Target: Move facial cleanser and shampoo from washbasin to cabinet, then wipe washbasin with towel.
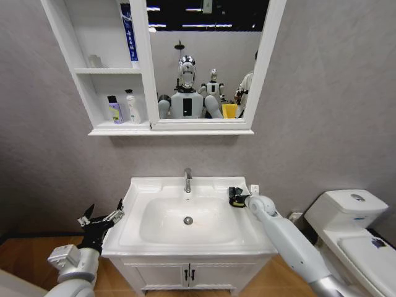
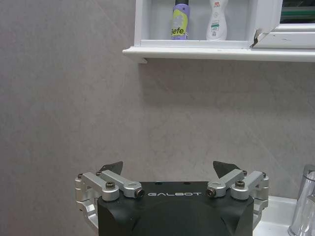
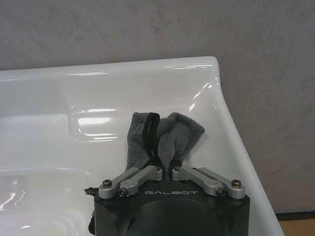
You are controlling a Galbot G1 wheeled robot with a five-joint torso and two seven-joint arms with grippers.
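Towel (image 3: 162,137) is already pinched in my right gripper (image 3: 167,169) at the washbasin's (image 1: 136,192) back right corner, so the bowl to wipe lies leftward and toward me. My left gripper (image 1: 101,218) idles spread open, empty, off the left edge; 2 bottles (image 1: 124,107) stand in the cabinet (image 1: 74,49).

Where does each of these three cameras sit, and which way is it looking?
Head view: from the robot's head, looking forward and down at the washbasin, cabinet and both arms; the mirror reflects the robot.
Left wrist view: behind the open left gripper, facing the wall and the cabinet's two bottles.
Right wrist view: behind the right gripper, shut on the towel at the washbasin's back corner.
Shared: head and left wrist views both show the shelf bottles; head and right wrist both show the towel.
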